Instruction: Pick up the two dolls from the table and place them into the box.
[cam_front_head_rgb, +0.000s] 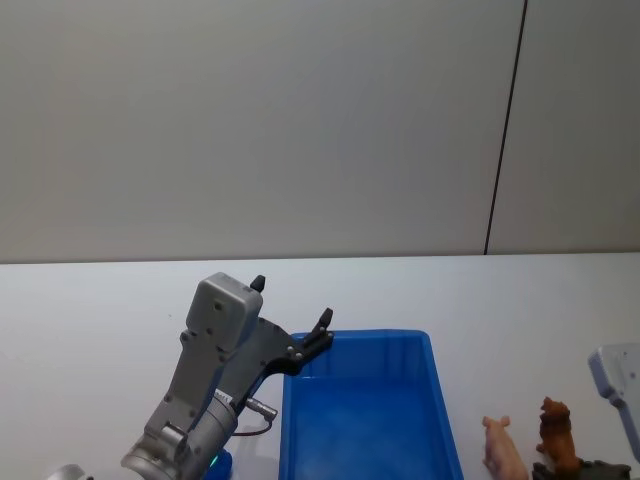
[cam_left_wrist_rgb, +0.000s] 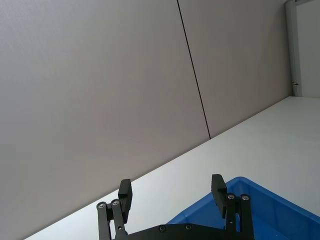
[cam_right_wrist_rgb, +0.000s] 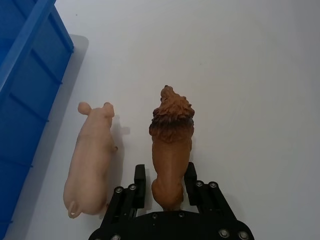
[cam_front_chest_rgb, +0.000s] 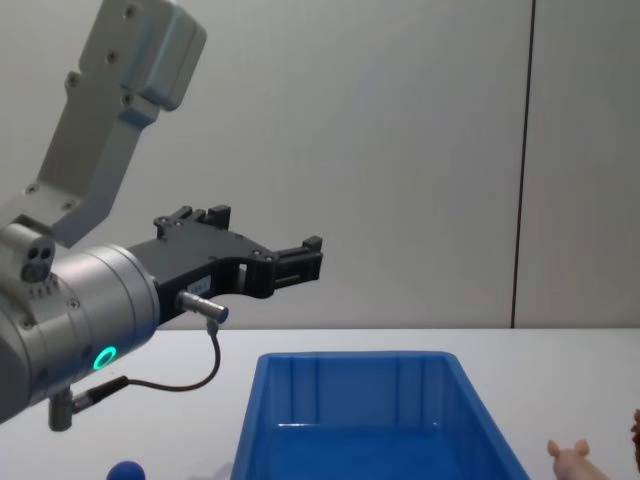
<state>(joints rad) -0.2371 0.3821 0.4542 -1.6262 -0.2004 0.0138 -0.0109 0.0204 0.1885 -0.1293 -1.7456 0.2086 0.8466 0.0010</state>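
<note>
Blue bin (cam_front_head_rgb: 440, 400) (cam_front_chest_rgb: 350, 357) (cam_right_wrist_rgb: 30, 65): glossy moulded plastic, rectangular, with a thick rim and vertical ribs along the outer wall; sits on the table with the open side up.
Table (cam_front_head_rgb: 100, 300) (cam_right_wrist_rgb: 240, 75): flat, smooth, matte white.
Pink doll (cam_front_head_rgb: 503, 448) (cam_right_wrist_rgb: 92, 155): pig shape in pale, smooth plastic, with a rounded barrel body, two small ears and a curled tail; stands on the table just beside the bin's right wall, not touching it, snout pointing away from the robot.
Brown doll (cam_front_head_rgb: 556, 432) (cam_right_wrist_rgb: 171, 145): lion shape in orange-brown, with a darker, ridged, shaggy mane and a sleeker back; stands on the table just right of the pig, side by side but apart, facing the same way.
Right gripper (cam_right_wrist_rgb: 165, 169): black metal with screw-studded linkages and flat, blunt fingers (cam_right_wrist_rgb: 140, 176); low over the table, straddling the lion's hindquarters with one finger along each flank; a thin gap shows on the pig side, so spread rather than clamped.
Left gripper (cam_front_head_rgb: 292, 300) (cam_left_wrist_rgb: 171, 182) (cam_front_chest_rgb: 308, 262): black, with two stubby squared fingers (cam_left_wrist_rgb: 125, 191); raised in the air above the bin's far left corner, spread wide and released; behind it a grey cylindrical wrist with a green ring light and a thin looped cable.
Ball (cam_front_chest_rgb: 127, 470): small, round, blue; on the table left of the bin.
Wall (cam_front_head_rgb: 250, 120): flat grey panels, one thin dark vertical seam.
</note>
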